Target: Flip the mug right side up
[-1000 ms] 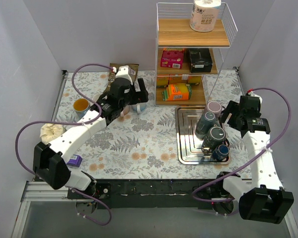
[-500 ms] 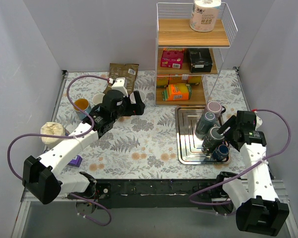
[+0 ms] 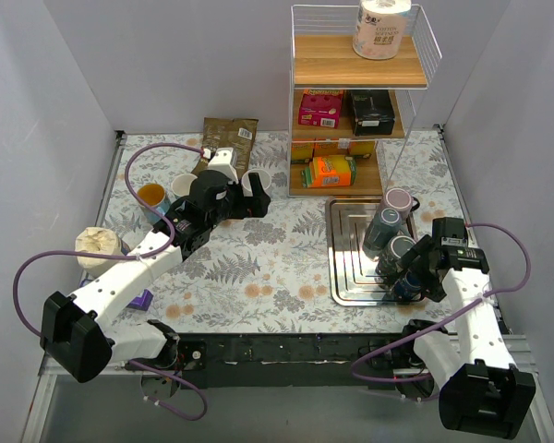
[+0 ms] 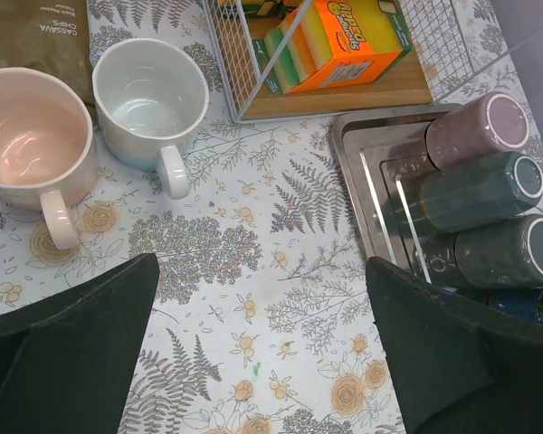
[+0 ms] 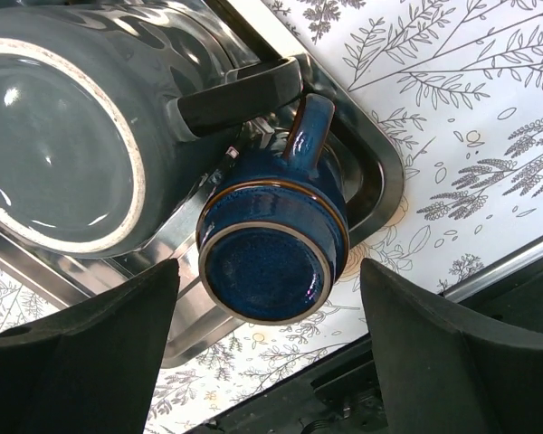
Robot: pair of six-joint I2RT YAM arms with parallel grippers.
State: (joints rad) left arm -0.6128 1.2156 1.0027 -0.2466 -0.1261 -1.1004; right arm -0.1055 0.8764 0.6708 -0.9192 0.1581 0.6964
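A small dark blue mug (image 5: 271, 244) stands upside down in the near right corner of the metal tray (image 5: 380, 172), base up and handle pointing away. It also shows in the top view (image 3: 412, 282). My right gripper (image 5: 270, 271) is open, with a finger on each side of the blue mug and not touching it; in the top view the gripper (image 3: 423, 269) hovers just above it. My left gripper (image 4: 262, 262) is open and empty above the floral tablecloth, near two upright mugs; it shows in the top view (image 3: 247, 203).
A pink mug (image 4: 27, 145) and a white mug (image 4: 149, 95) stand upright at the back left, with a yellow-filled mug (image 3: 150, 196) to their left. A mauve mug (image 4: 475, 131) and two grey-green mugs (image 4: 471, 194) lie upturned in the tray. A wire shelf rack (image 3: 355, 101) stands behind.
My right gripper has swung toward the near edge and come down over the blue mug. My left gripper has shifted a little, still open near the white mug.
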